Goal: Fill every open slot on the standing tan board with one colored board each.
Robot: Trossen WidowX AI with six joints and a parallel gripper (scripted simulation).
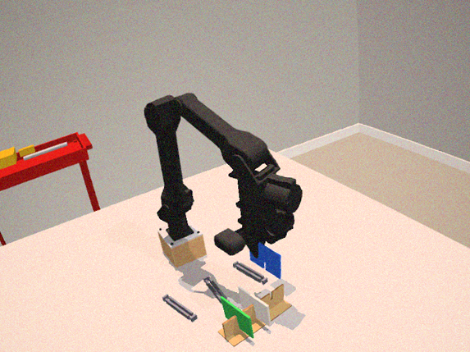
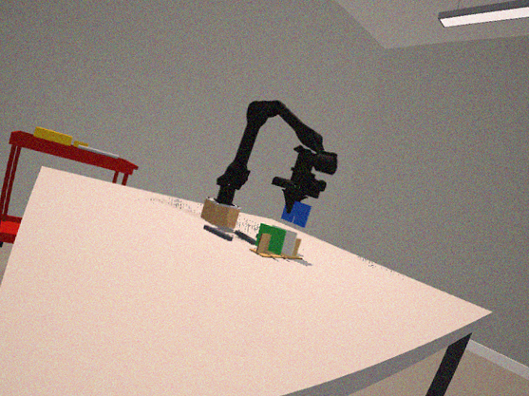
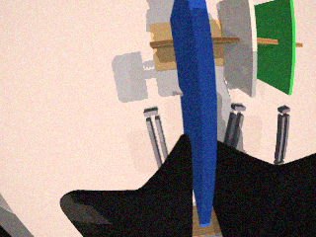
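Top view: The jaws of the gripper [image 1: 255,252] [image 2: 288,209] [image 3: 202,183] pinch a blue board [image 1: 267,259] [image 2: 297,214] [image 3: 197,94], its notch facing down; below them, a tan board [image 1: 279,298] [image 2: 297,247] [image 3: 231,39] stands on a pale table [image 1: 88,306] [image 2: 167,313] [image 3: 64,118]. Exterior: Gray walls [image 1: 237,55] [image 2: 173,47] rise behind the jaws. Wrist: The nearly closed jaws grip blue; white [image 1: 255,305] [image 2: 289,242] [image 3: 239,49] and green [image 1: 237,316] [image 2: 273,238] [image 3: 277,46] boards cross the tan one beyond.

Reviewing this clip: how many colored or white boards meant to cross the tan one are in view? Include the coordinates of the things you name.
3. The green board [image 1: 237,316] [image 2: 275,239] [image 3: 277,41] and white board [image 1: 256,305] [image 2: 290,242] [image 3: 240,49] stand across the tan board [image 1: 279,297] [image 2: 264,243]; the blue board [image 1: 271,260] [image 2: 301,215] [image 3: 199,99] hangs in the tool [image 1: 257,252] [image 2: 288,209] [image 3: 192,140].
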